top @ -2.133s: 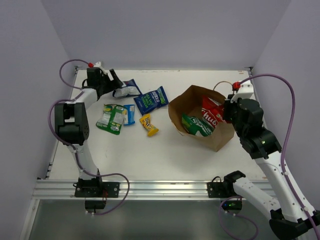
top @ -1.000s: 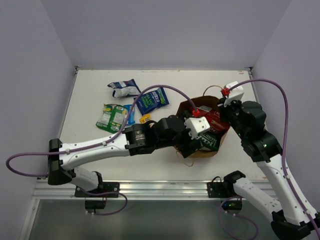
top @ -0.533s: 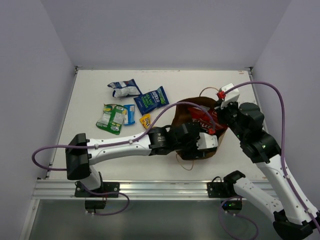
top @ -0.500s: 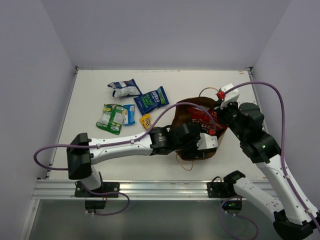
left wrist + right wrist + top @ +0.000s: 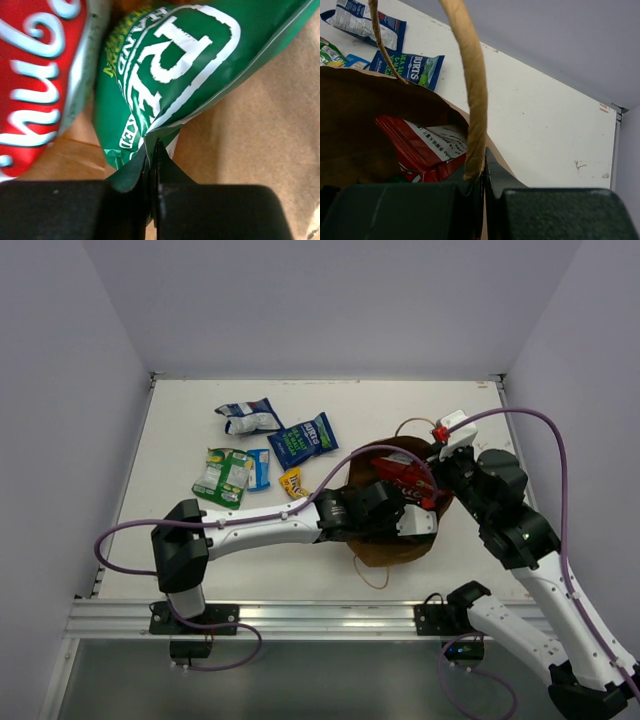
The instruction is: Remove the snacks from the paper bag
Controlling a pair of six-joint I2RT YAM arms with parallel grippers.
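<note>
The brown paper bag (image 5: 388,546) stands at the centre right of the table. My left arm (image 5: 365,510) reaches into its mouth. Inside, my left gripper (image 5: 151,152) is shut on the lower edge of the green bag (image 5: 170,70). The red chip bag (image 5: 35,80) lies beside it on the left. My right gripper (image 5: 484,162) is shut on the paper bag's rim at the foot of a twisted handle (image 5: 472,90), with the red chip bag (image 5: 422,145) showing just below. Several snacks lie out on the table at the left.
On the table left of the bag lie a blue-white packet (image 5: 248,417), a blue Burts packet (image 5: 303,440), a green-white packet (image 5: 224,476), a small blue one (image 5: 260,468) and a small yellow one (image 5: 292,482). Walls close in on the back and both sides.
My left arm has come from the back left of the table into the bag, and its gripper has gone from open to shut on the green bag. The right gripper keeps its hold on the rim.
</note>
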